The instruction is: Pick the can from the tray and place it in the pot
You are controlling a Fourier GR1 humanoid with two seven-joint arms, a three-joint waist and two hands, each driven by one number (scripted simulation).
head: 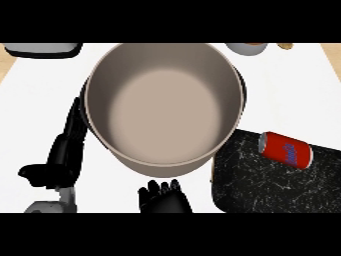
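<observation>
A red can (pixel 286 149) lies on its side on the black tray (pixel 276 194), right of the right hand's (pixel 164 202) upright fingers (pixel 162 187); the pot (pixel 165 152) sits just beyond them.

A kitchen is showing here: a large round beige cooking pot (pixel 225 80) is sitting on a plain white counter top (pixel 33 115). A black rectangular tray with white marble veining (pixel 276 192) is lying just beside it, carrying a red drinks can (pixel 286 150). A white rounded dish (pixel 244 48) is peeking in at the far edge.
</observation>
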